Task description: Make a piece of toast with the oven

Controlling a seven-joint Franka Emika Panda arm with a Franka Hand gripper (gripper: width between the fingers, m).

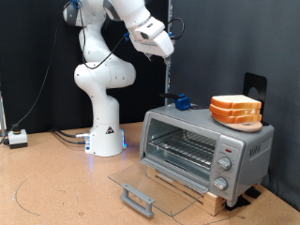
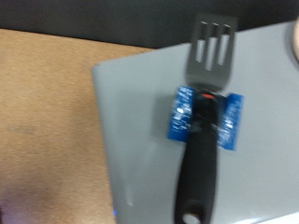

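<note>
The silver-grey oven (image 1: 246, 148) stands at the exterior view's right. Its glass door (image 1: 159, 183) is folded down flat, with the grey bar handle (image 1: 139, 197) in front, and the wire rack (image 1: 187, 145) shows inside with no bread on it. A pile of bread slices (image 1: 236, 110) lies on the oven's top. No single slice apart from the pile is in view. A black spatula in a blue holder (image 1: 181, 101) rests on the oven top, and the wrist view shows it from above at a slant. My gripper (image 1: 165, 54) hangs well above the spatula and holds nothing that I can see.
The oven sits on a wooden base (image 1: 192, 192) on the brown table (image 2: 47, 112). The robot's white base (image 1: 103, 131) stands at centre left. A small white box (image 1: 17, 138) is at the far left. A black object (image 1: 255, 86) stands behind the bread pile.
</note>
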